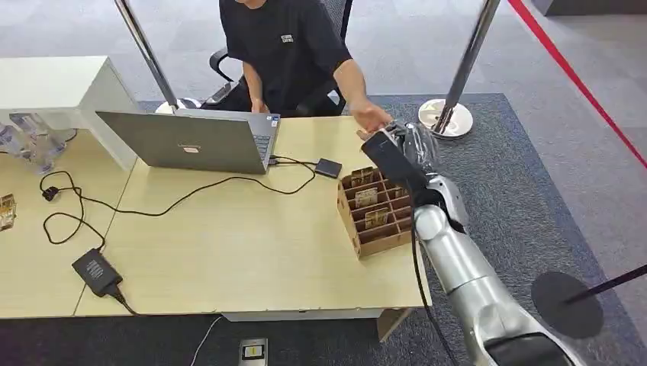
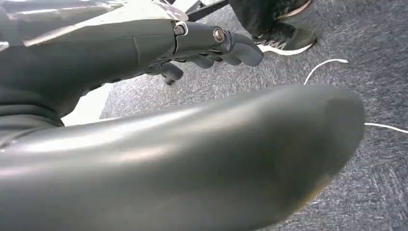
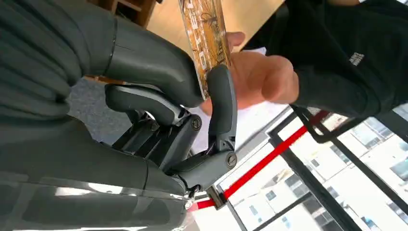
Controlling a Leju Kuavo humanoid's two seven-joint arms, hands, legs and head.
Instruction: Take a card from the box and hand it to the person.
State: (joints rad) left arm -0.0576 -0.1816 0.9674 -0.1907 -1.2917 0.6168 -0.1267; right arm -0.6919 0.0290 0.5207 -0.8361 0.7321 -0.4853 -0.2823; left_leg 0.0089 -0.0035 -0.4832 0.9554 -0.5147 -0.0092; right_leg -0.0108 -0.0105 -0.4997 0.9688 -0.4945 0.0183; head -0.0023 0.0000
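While the person [image 1: 286, 53] in the black shirt sits at the far side of the table [image 1: 229, 244], the right arm [image 1: 465, 267] reaches up along the table's right edge toward them. Largest to smallest:

- Table: light wood, on dark grey carpet [image 1: 526, 198]. Two metal stanchion posts stand behind it; the right post's round base [image 1: 446, 118] is just beyond the table corner.
- Laptop [image 1: 191, 141]: silver, open, at the far edge in front of the person. A black cable [image 1: 183, 200] runs from it across the tabletop to a power brick [image 1: 97, 272] near the front left edge.
- Box [image 1: 376, 210]: brown cardboard, split into compartments, near the right edge, with cards standing in several slots.
- Small black device [image 1: 329, 168] lies between laptop and box.
- Right hand [image 1: 397, 149]: raised past the far side of the box, pinching a card [image 3: 206, 38] between thumb [image 3: 159, 62] and a dark finger [image 3: 222, 101] (wrist view shows this plainly). Card is patterned orange-brown, held at an angle to the wrist camera.
- Person's hand [image 3: 255, 77]: right at the card, fingers touching its far side; in the head view it sits just behind the robot's hand at the table's far right corner.
- Left hand [image 2: 211, 45]: hanging over carpet, fingers curled in, nothing in them. A person's shoe [image 2: 286, 38] and a white cable [image 2: 327, 65] lie on the floor nearby.
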